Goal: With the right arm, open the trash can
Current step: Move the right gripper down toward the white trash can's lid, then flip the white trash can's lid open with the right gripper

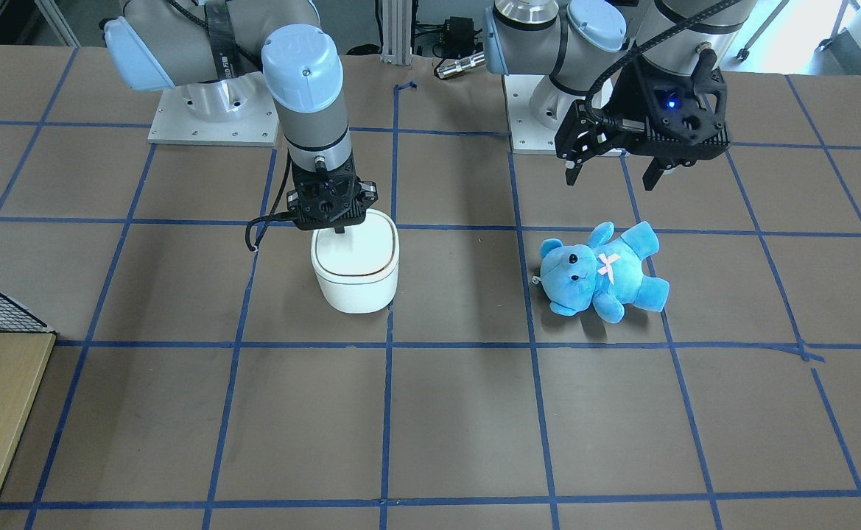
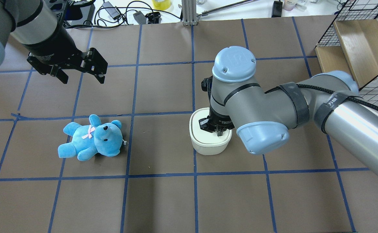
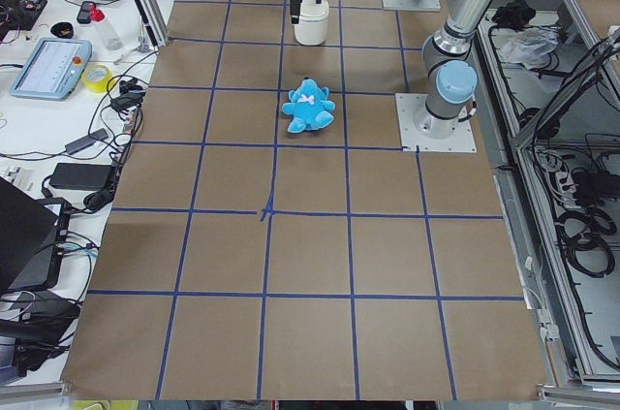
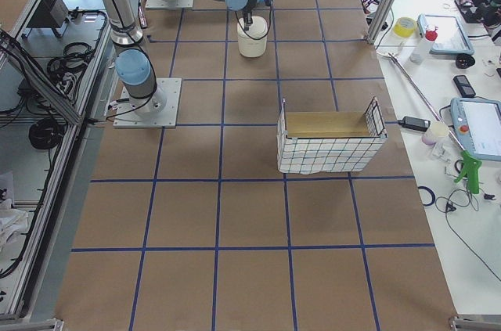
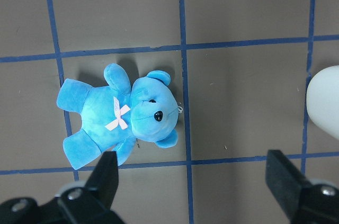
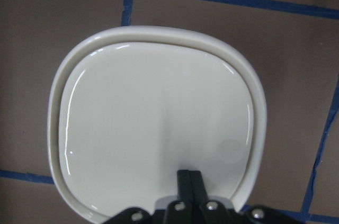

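Right tool (image 1: 339,230) over one trash can (image 1: 356,283); one teddy (image 1: 599,269)

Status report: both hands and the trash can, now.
Right hand shut, tips down at trash can lid edge. Lid closed. Left hand open, hovering apart. Teddy bear well aside, not in the way.

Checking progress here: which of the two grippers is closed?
The right gripper, shut and pointing down over the trash can; the left gripper hangs wide open near the teddy bear.
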You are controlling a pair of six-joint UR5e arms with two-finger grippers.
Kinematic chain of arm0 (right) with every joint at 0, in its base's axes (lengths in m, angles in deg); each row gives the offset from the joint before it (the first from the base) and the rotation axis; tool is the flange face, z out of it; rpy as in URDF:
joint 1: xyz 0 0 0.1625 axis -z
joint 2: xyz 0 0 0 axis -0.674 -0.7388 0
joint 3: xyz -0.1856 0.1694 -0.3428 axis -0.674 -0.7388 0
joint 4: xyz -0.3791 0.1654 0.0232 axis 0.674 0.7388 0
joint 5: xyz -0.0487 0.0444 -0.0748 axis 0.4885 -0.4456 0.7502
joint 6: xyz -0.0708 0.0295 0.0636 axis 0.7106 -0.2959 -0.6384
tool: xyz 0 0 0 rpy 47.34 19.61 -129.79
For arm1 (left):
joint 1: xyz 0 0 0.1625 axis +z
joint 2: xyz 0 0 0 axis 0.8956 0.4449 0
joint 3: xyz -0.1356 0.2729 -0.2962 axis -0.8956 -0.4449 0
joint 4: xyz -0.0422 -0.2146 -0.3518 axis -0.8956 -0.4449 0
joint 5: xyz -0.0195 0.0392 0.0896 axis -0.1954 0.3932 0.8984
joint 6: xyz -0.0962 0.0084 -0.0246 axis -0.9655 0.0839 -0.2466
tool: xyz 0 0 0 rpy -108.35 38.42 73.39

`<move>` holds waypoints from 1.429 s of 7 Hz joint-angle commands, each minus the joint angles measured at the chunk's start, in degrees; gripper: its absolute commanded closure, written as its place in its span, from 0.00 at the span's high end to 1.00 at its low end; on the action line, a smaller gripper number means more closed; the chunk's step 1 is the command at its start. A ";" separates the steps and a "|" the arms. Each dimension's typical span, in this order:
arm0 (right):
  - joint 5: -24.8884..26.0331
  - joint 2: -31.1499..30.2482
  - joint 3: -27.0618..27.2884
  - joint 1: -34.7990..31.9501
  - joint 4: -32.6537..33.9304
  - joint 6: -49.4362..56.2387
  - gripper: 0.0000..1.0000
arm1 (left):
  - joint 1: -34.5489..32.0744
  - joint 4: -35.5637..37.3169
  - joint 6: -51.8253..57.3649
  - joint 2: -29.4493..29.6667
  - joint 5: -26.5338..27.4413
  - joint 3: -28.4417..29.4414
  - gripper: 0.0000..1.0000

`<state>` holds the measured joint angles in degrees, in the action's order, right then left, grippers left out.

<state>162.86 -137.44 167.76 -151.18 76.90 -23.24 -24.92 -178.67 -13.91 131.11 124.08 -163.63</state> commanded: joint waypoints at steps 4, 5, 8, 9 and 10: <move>1.16 -3.24 -13.43 1.66 -13.04 0.55 1.00 | 0.00 0.00 0.00 0.00 0.00 0.00 1.00; 1.69 -2.98 -20.72 4.45 -18.78 0.73 1.00 | 0.00 0.00 0.00 0.00 0.00 0.00 1.00; 2.83 -3.85 -25.63 16.42 -25.16 12.06 1.00 | 0.00 0.00 0.00 0.00 0.09 0.00 1.00; 2.66 -3.94 -25.63 16.35 -25.16 11.89 1.00 | 0.00 0.00 0.00 0.00 0.09 0.00 1.00; 2.40 -4.03 -25.81 16.26 -24.20 11.54 1.00 | 0.00 0.00 0.00 0.00 0.00 0.00 1.00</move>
<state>165.44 -141.32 142.24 -135.22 52.12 -11.72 -24.92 -178.67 -13.91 131.11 124.15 -163.63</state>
